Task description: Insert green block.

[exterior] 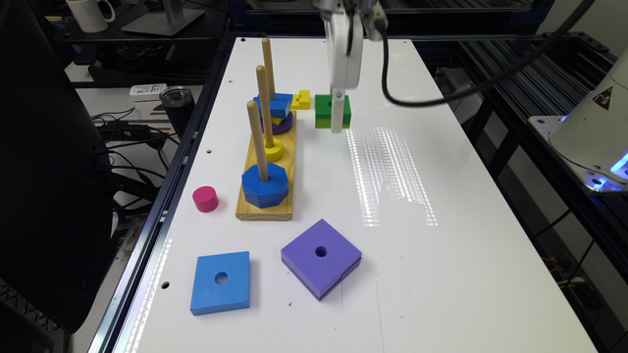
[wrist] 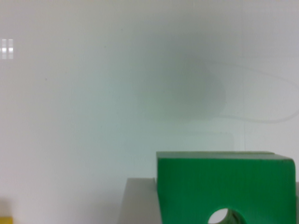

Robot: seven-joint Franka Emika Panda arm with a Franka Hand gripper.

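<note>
where three pegs (exterior: 257, 139) stand, one green block (exterior: 325, 110)

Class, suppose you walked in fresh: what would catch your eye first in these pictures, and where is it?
First, the green block at the pincer, toward the table's far end. Next, the wooden peg board at the exterior view's left, its three pegs already carrying coloured pieces. Nearest the camera lie the purple block and the blue block.

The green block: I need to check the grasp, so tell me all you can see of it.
The green block is a small square piece, dark green over a lime layer, with a round centre hole visible in the wrist view. The gripper straddles it beside the peg board, near a yellow piece.
</note>
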